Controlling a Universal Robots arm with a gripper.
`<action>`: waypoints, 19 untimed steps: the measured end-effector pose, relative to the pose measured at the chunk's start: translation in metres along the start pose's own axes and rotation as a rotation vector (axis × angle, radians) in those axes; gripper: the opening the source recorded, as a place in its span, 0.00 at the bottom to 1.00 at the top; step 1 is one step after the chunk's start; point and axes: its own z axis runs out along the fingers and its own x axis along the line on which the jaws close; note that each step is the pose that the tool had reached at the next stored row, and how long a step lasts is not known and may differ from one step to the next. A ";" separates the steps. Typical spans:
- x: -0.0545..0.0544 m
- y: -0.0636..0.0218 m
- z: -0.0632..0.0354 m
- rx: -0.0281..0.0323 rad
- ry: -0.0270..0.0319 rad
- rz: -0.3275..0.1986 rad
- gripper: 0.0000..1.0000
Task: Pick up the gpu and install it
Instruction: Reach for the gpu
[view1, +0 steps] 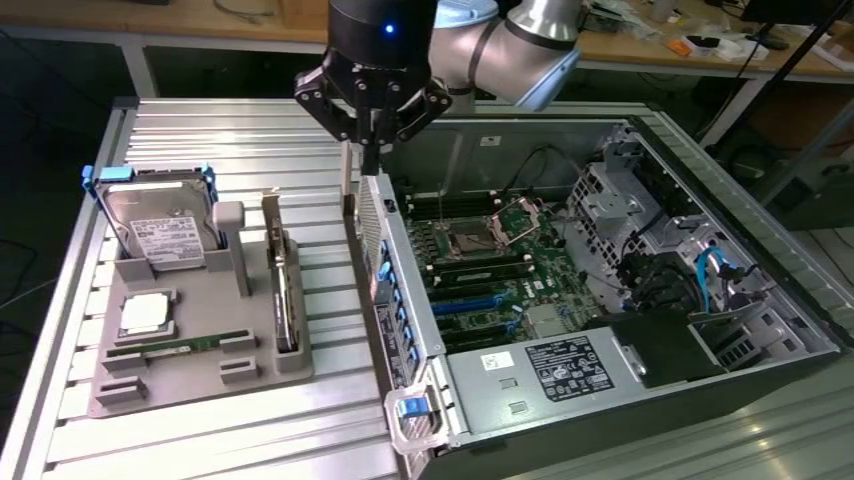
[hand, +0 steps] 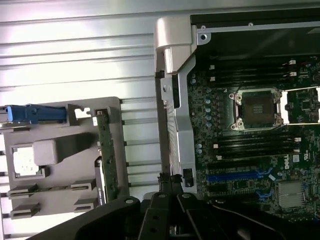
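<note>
The gpu (view1: 279, 285) stands on its long edge in a slot along the right side of the grey holder (view1: 200, 385), a thin green card with a dark face. In the wrist view the gpu (hand: 107, 157) appears as a narrow green strip on the holder (hand: 60, 150). My gripper (view1: 371, 160) hangs shut, with nothing in it, over the open computer case's left wall (view1: 380, 250). That puts it to the exterior view's right of the gpu and higher. Its dark fingers (hand: 167, 200) come together above that wall's edge.
The holder also carries a silver hard drive (view1: 160, 230) in a blue caddy, a processor chip (view1: 144, 315) and a memory stick (view1: 167, 347). Inside the case lie the motherboard's processor socket (view1: 483, 235), blue card slots (view1: 474, 300) and a power supply (view1: 561, 365).
</note>
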 end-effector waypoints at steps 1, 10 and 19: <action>0.006 -0.0005 -0.0001 -0.0001 -0.0001 0.000 0.11; 0.033 -0.0030 -0.0008 -0.0001 -0.0001 0.000 0.11; 0.058 -0.0051 -0.0016 -0.0001 -0.0001 0.000 0.11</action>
